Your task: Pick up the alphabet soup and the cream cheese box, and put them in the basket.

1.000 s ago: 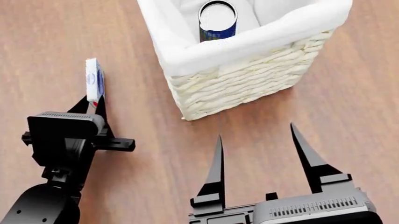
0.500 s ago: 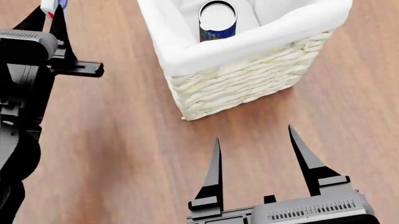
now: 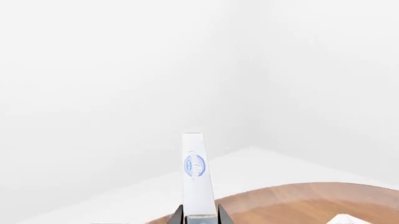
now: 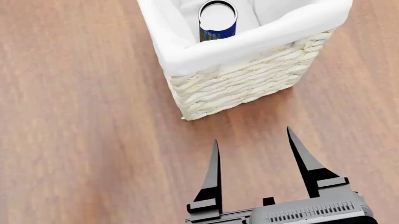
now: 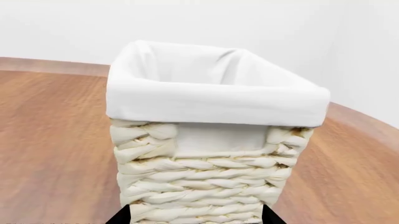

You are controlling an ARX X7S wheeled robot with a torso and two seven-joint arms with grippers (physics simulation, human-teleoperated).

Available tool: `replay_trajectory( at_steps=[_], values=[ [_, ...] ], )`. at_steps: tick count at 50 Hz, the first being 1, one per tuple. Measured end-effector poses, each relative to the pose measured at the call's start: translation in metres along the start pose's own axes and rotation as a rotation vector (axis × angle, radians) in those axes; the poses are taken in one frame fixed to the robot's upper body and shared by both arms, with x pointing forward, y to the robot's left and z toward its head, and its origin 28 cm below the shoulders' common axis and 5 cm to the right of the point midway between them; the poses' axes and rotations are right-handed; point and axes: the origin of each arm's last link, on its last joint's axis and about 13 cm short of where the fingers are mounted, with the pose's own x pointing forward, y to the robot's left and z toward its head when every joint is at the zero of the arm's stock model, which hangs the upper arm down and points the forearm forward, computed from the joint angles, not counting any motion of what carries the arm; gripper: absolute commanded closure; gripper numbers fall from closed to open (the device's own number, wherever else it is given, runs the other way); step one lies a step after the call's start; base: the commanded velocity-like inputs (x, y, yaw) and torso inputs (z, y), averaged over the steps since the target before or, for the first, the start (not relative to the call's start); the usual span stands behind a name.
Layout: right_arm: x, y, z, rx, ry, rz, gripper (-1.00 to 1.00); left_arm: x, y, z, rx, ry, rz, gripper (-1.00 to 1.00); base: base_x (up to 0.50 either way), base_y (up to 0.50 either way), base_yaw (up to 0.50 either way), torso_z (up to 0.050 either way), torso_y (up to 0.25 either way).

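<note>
We see the left end effector [image 3: 199,217] clamped on the cream cheese box [image 3: 195,177], long axis upright — lifted out of the head view. The right end effector [image 4: 255,154] rests with fingers apart, nearer the basket [image 4: 249,79], which already holds the soup can [image 4: 217,21].

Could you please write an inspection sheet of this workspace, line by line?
Surface: brown wooden table, bare around the basket.
Job's things: soup can stands upright inside the basket; cheese box is gripped on edge in the left claw, lifted, not in the basket.
Clutter: nothing seen.
Grippers: left claw shut on the cheese box, out of the head view; right claw open, empty, in front of the basket.
Cables: nothing seen.
Surroundings: plain white walls.
</note>
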Motion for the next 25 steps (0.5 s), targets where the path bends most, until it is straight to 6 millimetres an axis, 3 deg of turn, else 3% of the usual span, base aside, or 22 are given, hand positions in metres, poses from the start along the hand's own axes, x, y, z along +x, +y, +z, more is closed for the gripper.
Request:
replay_trajectory(
  at_steps=[10, 25],
  values=[
    [-0.001, 0.001, 0.0, 0.002, 0.003, 0.007, -1.0, 0.025, -0.008, 0.015, -0.066, 0.082, -0.217, 1.0, 0.0, 0.0, 0.0, 0.0, 0.0],
    [-0.002, 0.003, -0.001, 0.004, 0.01, 0.014, -1.0, 0.033, -0.023, 0.017, -0.131, 0.202, -0.489, 1.0, 0.0, 0.0, 0.0, 0.001, 0.001]
  ],
)
